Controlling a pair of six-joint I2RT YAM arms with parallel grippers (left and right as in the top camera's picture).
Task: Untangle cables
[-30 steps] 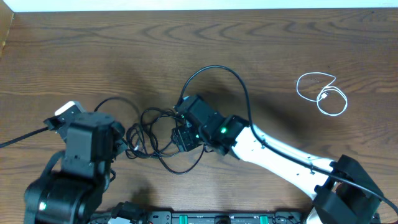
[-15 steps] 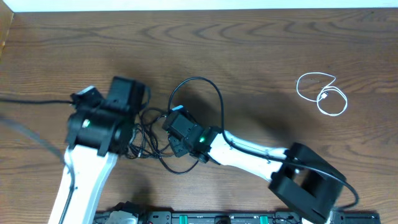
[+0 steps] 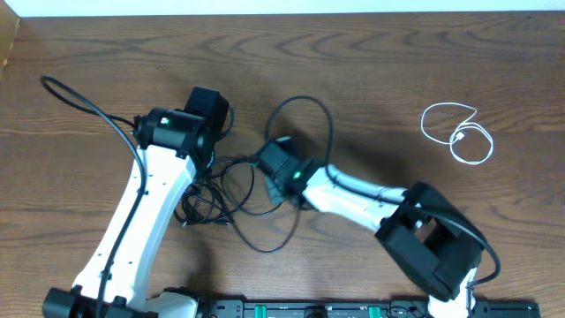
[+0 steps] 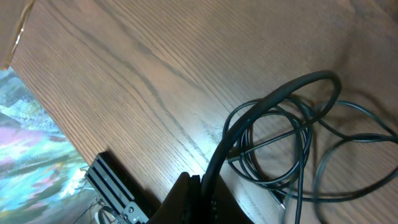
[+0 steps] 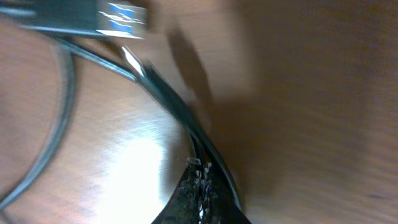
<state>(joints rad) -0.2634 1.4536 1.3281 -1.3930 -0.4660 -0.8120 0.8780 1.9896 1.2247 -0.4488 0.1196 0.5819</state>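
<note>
Across the dark wood-grain table [image 3: 397, 62], a pale strip [image 3: 282, 7] lines the far edge. Black cables [image 3: 231, 193] sprawl tangled left of centre, toward the front edge, and the white cable [image 3: 457, 132] coils alone near the right edge. Left gripper [image 3: 210, 108] hangs just behind the tangle, right gripper [image 3: 272, 166] at its right side. How wide either one stands, no view tells. Left wrist view adds a colourful blur past the table edge. Right wrist view, blurry, catches a silver plug [image 5: 119, 17].
</note>
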